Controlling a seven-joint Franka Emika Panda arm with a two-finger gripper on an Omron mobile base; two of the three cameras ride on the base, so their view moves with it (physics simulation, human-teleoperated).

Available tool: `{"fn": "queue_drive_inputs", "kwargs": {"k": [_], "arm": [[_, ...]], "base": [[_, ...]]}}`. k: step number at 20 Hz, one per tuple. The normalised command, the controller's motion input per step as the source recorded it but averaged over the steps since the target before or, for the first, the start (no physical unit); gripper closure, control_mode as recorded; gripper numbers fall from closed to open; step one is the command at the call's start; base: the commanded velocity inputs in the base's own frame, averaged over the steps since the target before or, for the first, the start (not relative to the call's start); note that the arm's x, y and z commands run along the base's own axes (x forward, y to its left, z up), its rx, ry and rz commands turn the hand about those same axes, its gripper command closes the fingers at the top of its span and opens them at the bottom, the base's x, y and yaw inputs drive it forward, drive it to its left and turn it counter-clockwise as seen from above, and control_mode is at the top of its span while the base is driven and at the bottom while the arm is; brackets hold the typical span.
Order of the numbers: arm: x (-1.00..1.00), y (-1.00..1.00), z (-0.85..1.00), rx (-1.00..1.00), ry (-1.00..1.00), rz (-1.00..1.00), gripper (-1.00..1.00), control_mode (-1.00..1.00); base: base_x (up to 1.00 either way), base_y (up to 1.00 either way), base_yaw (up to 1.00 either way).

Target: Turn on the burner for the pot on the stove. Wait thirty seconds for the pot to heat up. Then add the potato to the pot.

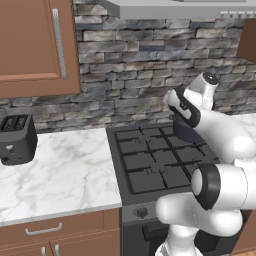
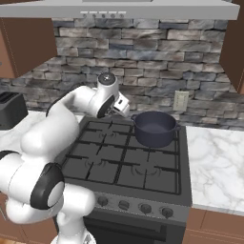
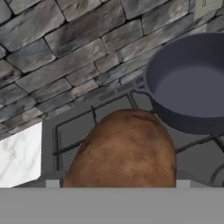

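Nearest our hand camera, the potato (image 3: 124, 151) looms large, carried in our pincer (image 2: 125, 106), whose jaws are closed on it above the stove (image 2: 86, 164) grates. Just beyond the potato sits the dark blue-grey pot (image 2: 154, 127), lidless and empty, on the stove's rear right grate, short of the stone backsplash (image 2: 157, 62). From here, we judge the release should wait until the potato hangs squarely over the pot's mouth and low inside the rim, so it neither clips the near loop handle (image 3: 139, 83) nor rolls onto the grates.
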Motion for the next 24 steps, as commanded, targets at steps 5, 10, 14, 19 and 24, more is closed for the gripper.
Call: {"fn": "queue_drive_inputs", "kwargs": {"k": [5,10,14,19,24], "arm": [[0.0,-0.59,-0.02,-0.04,0.07,-0.1,1.0,-1.0],[0.0,-0.54,0.0,-0.06,0.01,-0.13,1.0,-1.0],[0.0,-0.4,0.0,-0.02,0.04,-0.13,1.0,-1.0],[0.06,-0.37,-0.04,0.0,0.02,-0.06,1.0,-1.0],[0.28,-0.21,-0.1,0.0,0.0,0.0,1.0,-1.0]], "base": [[0.0,0.0,0.0],[0.0,0.0,0.0],[0.0,0.0,0.0],[0.0,0.0,0.0],[0.0,0.0,0.0]]}}
